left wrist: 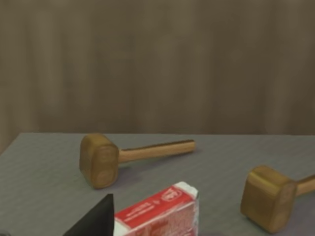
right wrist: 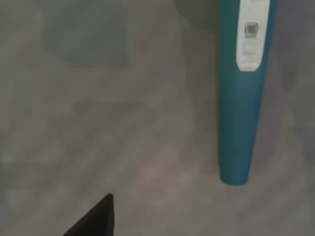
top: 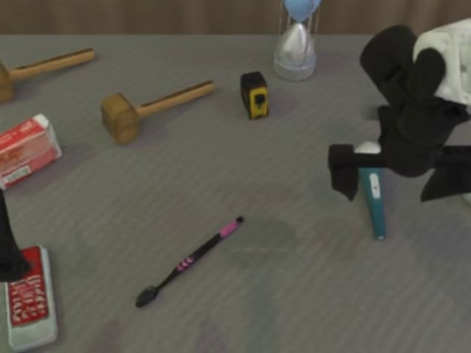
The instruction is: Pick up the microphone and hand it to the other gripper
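The microphone lies on the table at the right, its teal handle pointing toward the front edge and its white head mostly hidden under my right arm. My right gripper hovers over its head end, open, with one black finger on each side of the handle and neither touching it. In the right wrist view the teal handle with its white switch strip lies below, and one fingertip shows. My left gripper stays parked at the left edge, open, with one fingertip in its wrist view.
A black and pink toothbrush lies at front centre. Two wooden mallets and a red box are at the back left. A yellow tape measure and an hourglass stand at the back. A red phone lies front left.
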Action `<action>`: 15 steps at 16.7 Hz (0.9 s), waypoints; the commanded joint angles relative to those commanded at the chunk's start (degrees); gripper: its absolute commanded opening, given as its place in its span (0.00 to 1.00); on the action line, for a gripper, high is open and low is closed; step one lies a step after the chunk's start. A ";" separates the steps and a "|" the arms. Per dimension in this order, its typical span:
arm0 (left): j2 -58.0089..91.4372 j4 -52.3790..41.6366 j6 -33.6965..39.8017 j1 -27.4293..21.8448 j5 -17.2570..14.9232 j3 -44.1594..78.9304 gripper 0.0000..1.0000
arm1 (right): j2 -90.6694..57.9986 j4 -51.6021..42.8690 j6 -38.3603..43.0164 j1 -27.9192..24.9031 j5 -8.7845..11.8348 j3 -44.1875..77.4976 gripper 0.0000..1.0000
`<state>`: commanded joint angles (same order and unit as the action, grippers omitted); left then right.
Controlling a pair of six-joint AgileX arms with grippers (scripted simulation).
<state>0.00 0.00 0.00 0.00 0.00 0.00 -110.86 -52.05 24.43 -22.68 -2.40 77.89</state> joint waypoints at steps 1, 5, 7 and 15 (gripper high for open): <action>0.00 0.00 0.00 0.00 0.00 0.00 1.00 | -0.87 1.31 -0.06 -0.01 -0.01 -0.55 1.00; 0.00 0.00 0.00 0.00 0.00 0.00 1.00 | -6.45 10.76 -0.17 0.14 -0.04 -4.00 1.00; 0.00 0.00 0.00 0.00 0.00 0.00 1.00 | -9.29 15.49 -0.23 0.24 -0.06 -5.82 1.00; 0.00 0.00 0.00 0.00 0.00 0.00 1.00 | -11.34 18.40 -0.26 0.30 -0.07 -7.04 0.85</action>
<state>0.00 0.00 0.00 0.00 0.00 0.00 -122.20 -33.64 24.17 -22.37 -2.47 70.85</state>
